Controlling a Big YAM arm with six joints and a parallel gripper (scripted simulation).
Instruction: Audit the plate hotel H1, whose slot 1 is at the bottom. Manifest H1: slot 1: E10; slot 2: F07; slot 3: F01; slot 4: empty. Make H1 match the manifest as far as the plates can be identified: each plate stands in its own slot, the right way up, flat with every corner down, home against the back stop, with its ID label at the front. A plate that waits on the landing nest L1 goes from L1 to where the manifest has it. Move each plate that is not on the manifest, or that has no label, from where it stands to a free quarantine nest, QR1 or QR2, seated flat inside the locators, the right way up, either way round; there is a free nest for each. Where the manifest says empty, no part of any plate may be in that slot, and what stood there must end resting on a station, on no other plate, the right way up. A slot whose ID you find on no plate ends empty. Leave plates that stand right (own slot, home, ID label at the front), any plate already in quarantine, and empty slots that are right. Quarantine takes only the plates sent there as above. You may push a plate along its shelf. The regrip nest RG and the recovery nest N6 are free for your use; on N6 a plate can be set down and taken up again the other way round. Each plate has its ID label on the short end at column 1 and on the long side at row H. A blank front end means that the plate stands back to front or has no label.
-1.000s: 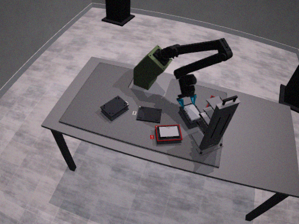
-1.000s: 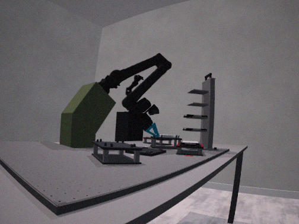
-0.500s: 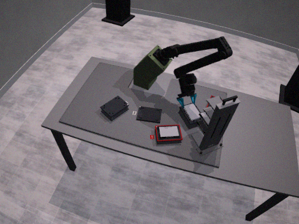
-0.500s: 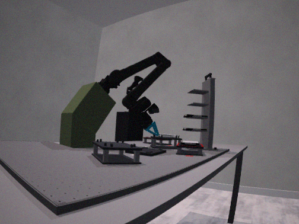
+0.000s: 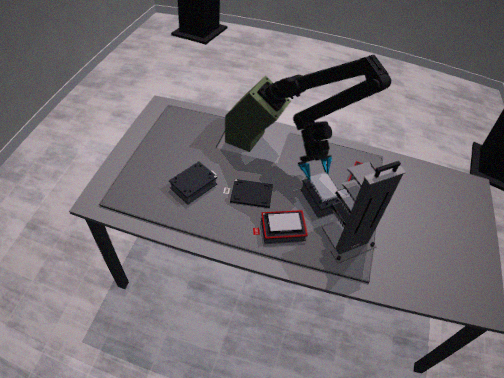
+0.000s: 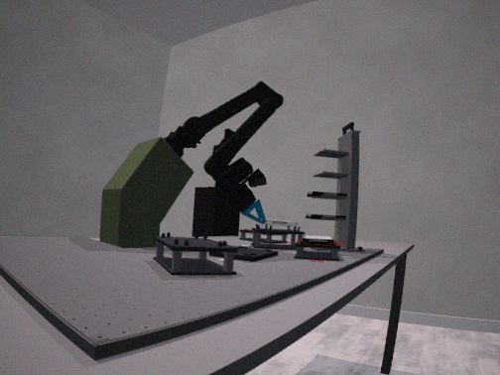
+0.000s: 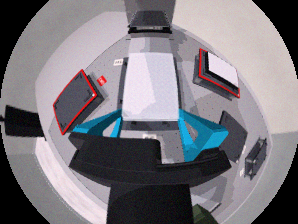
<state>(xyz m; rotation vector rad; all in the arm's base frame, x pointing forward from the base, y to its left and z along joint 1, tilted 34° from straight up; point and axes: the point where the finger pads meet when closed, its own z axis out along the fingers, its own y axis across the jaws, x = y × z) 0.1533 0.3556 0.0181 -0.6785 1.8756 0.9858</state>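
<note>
My gripper point(image 5: 317, 173) point(image 6: 264, 221) point(image 7: 150, 111) is shut on a white plate point(image 5: 325, 188) point(image 6: 281, 224) point(image 7: 151, 85), one blue finger at each long side near its end. The plate looks level and a little above a dark raised nest point(image 5: 312, 198) point(image 6: 278, 242). Its label cannot be read. The hotel H1 point(image 5: 370, 210) point(image 6: 348, 190) point(image 7: 150, 21) stands beyond; its two upper shelves look empty, and its two lower ones carry thin dark things whose IDs cannot be read. Another white plate point(image 5: 285, 222) point(image 6: 317, 239) point(image 7: 223, 68) sits on a red-rimmed nest point(image 5: 284, 237) point(image 6: 317, 244).
A second red-rimmed nest point(image 7: 76, 103) is empty, left in the wrist view. A raised dark nest point(image 5: 193, 179) point(image 6: 198, 244) and a low dark nest point(image 5: 251, 194) point(image 7: 233, 135) stand empty on the other side. The hotel's tall back point(image 5: 378, 200) and handle point(image 5: 386, 168) rise close by.
</note>
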